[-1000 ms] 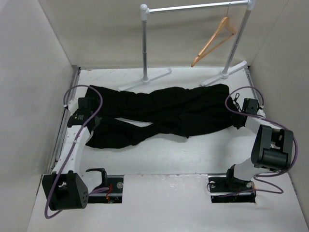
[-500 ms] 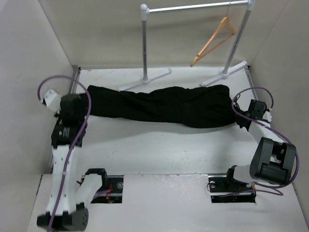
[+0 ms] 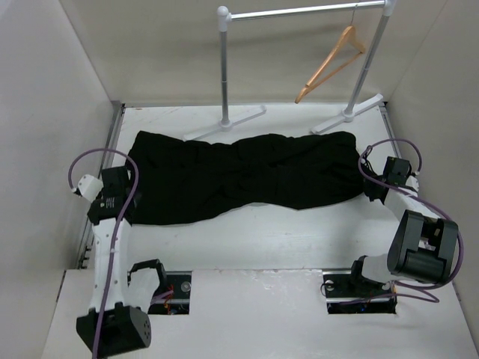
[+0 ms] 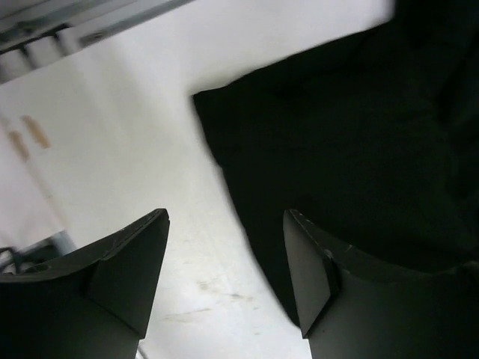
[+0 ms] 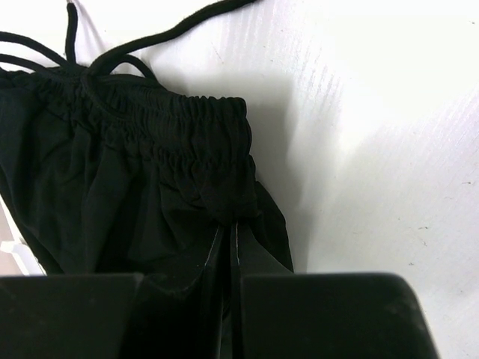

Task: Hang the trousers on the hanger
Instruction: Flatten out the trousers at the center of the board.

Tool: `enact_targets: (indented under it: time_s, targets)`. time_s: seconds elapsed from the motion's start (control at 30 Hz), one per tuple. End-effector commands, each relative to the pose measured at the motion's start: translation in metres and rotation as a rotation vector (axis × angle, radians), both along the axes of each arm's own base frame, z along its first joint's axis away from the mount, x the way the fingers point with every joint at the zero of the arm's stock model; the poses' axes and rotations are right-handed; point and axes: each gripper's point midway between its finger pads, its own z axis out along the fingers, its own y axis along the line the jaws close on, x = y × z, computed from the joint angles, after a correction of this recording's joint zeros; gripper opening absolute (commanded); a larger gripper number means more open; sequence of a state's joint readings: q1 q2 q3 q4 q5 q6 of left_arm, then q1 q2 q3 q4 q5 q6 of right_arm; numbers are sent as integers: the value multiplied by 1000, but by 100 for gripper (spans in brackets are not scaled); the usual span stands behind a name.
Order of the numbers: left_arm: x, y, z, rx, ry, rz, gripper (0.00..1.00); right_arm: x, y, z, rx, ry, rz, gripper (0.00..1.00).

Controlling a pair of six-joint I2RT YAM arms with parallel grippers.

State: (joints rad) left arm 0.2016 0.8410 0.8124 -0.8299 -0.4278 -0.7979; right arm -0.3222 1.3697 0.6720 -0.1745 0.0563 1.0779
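Note:
The black trousers (image 3: 239, 176) lie spread across the table, the waist at the right and the leg ends at the left. My left gripper (image 3: 129, 193) hovers open at the leg end; in the left wrist view its fingers (image 4: 127, 277) stand wide apart over bare table, with the trousers' edge (image 4: 337, 149) under the right finger. My right gripper (image 3: 372, 191) is shut on the elastic waistband (image 5: 179, 127), the fingertips (image 5: 232, 228) pinching a fold of it. The tan wooden hanger (image 3: 333, 63) hangs tilted from the rail at the back right.
A silver rail (image 3: 307, 10) on two white-footed posts (image 3: 224, 75) stands at the back. The trousers' drawstring (image 5: 187, 26) trails onto the white table. Beige walls close in on the left, the right and the back.
My left gripper has opened and let go of the leg end, then dropped back toward the near left. The trousers have settled wider and flatter. The right gripper has kept its grip.

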Motion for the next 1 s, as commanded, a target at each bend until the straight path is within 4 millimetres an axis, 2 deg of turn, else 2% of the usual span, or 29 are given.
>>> enact_targets:
  time_s: [0.0,0.1,0.17,0.23,0.33,0.37,0.47,0.57,0.63,0.7,0.73,0.8,0.87,0.97]
  targets:
    - [49,-15,3,-74,-75,-83,61,6,-3,5,-8,-30,7,6]
    - [77,-20,-23,-113,-25,-126,61,3,-2,3,-12,-27,15,6]
    - [82,-15,-36,-122,17,-109,59,0,-2,2,-19,-21,18,6]
    - [72,-11,-39,-129,31,-76,53,-5,0,1,-21,-19,25,6]
    - [47,-14,-38,-115,21,-48,52,-11,1,5,-41,-28,43,6]
    - [35,-17,-44,-121,44,-39,52,-13,1,5,-49,-26,44,6]
    - [7,-29,-79,-190,133,3,57,-14,1,3,-52,-15,46,6]
    - [-2,-34,-104,-243,178,28,57,-12,0,4,-52,-12,45,6]
    - [-2,-32,-119,-258,190,51,49,-12,1,4,-55,-9,44,5]
    - [2,-22,-128,-267,187,92,25,-13,3,6,-57,-7,49,5]
    - [5,-16,-129,-277,175,117,15,-14,3,7,-60,-6,49,5]
    - [14,-3,-118,-306,116,168,5,-18,3,10,-69,-2,54,5]
    - [28,11,-90,-290,27,189,2,-21,2,15,-84,-7,62,5]
    - [27,35,-51,-190,15,256,0,-29,2,26,-93,-10,69,4]
